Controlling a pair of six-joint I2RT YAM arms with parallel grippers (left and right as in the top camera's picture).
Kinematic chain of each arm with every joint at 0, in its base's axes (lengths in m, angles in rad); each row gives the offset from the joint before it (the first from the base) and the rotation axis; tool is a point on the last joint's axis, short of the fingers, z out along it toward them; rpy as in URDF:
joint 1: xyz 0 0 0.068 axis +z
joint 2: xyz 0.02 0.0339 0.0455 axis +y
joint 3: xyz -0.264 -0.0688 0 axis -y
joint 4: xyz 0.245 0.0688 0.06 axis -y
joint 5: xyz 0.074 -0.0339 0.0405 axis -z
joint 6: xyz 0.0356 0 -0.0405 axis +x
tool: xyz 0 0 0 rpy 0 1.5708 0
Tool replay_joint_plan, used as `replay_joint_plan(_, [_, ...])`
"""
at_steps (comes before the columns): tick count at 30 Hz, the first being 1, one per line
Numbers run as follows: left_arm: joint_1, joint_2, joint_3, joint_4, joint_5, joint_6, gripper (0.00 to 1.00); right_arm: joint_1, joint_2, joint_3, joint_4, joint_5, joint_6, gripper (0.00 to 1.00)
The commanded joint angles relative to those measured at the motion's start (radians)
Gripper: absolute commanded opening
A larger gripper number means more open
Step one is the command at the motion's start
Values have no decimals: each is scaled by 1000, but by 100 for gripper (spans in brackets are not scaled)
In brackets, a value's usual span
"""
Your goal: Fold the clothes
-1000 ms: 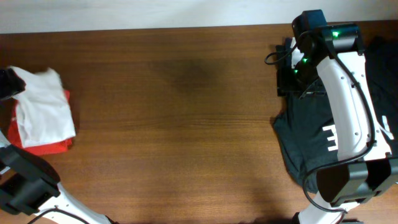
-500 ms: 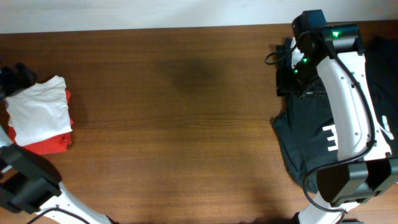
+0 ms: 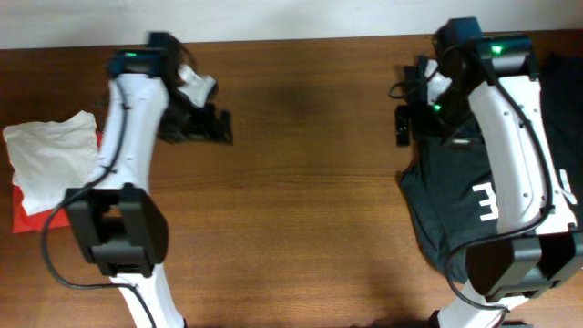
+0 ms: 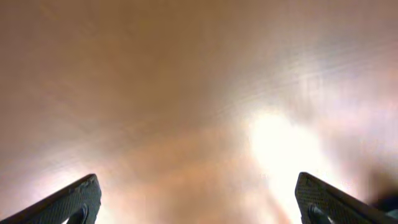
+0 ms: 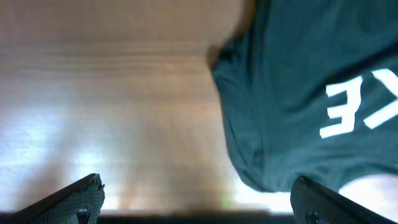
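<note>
Overhead view: white T-shirt (image 3: 53, 166) sits roughly folded on red garment (image 3: 36, 217), prob. done; L gripper (image 4: 196, 186) & R gripper (image 5: 196, 185) both splayed, empty; black shirt (image 3: 455, 205) looks unfolded.

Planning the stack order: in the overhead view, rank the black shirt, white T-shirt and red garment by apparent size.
1. Black shirt, largest, partly under the right arm.
2. White T-shirt.
3. Red garment, smallest showing, but mostly covered by the white T-shirt.
</note>
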State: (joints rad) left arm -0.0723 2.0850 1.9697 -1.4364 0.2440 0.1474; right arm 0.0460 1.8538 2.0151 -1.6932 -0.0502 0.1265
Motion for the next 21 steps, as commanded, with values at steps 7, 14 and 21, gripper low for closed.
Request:
replay_joint_plan(7, [-35,-50,-48,-252,-67,-88,99,-205,-148,-188,-6,-208,-166,96])
replay_joint_plan(14, [-37,-385,-352,-122,-187,-160,99,-270,-476,-590,128,-201,-182,98])
replay_joint_plan(21, [-37,-996,-738,309,-232,-200,99,-267,-952,-886,406,-201,-171,99])
